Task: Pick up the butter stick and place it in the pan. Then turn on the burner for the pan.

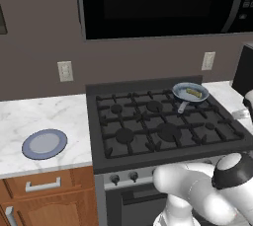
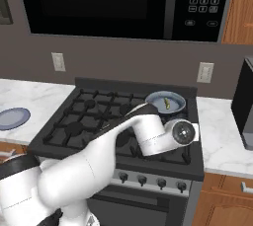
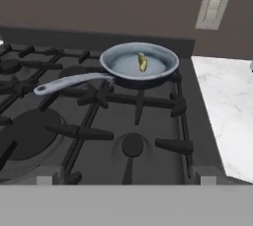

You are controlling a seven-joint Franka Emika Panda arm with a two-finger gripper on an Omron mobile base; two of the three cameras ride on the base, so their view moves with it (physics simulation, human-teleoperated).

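The butter stick [image 3: 143, 62] was seen lying inside the pan [image 3: 163, 64], which sat on the rear burner at about two o'clock on the stove [image 1: 168, 131]. The first step was judged done; a knob [image 2: 161, 182] (front panel) was next to be reached and turned. The tool's state could not be told. A blue plate [image 1: 44, 144] lay on the marble surface [image 1: 29, 116] at nine o'clock, beneath a microwave [image 2: 123, 3].

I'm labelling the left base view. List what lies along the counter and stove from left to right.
Blue plate on the marble counter → wall outlet above it → stove → pan with the butter stick in it, on the back right burner → second wall outlet.
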